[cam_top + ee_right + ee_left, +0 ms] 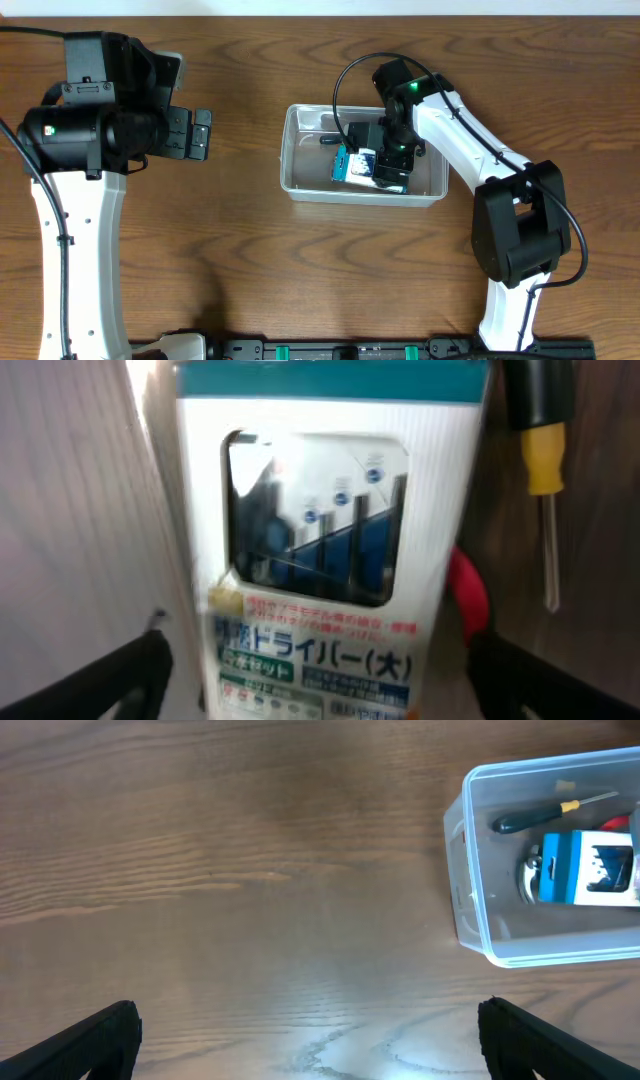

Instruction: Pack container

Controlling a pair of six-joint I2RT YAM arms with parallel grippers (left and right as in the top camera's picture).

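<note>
The clear plastic container [303,165] stands mid-table; it also shows in the left wrist view [472,905]. Inside lie a blue-and-white box of drivers [358,166], a black-and-yellow screwdriver [330,141] and a red-handled tool [468,595]. My right gripper [392,162] is down inside the container. In the right wrist view its fingers [320,680] are open and straddle the box [320,560] with a gap on each side; the screwdriver [540,450] lies to the right. My left gripper [203,134] is open and empty, left of the container.
Bare wooden tabletop [250,870] lies under the left gripper [310,1040]. In the left wrist view the box [585,868], the screwdriver [540,813] and a metal part [527,880] show inside the container. The right arm [470,140] reaches over the container's right end.
</note>
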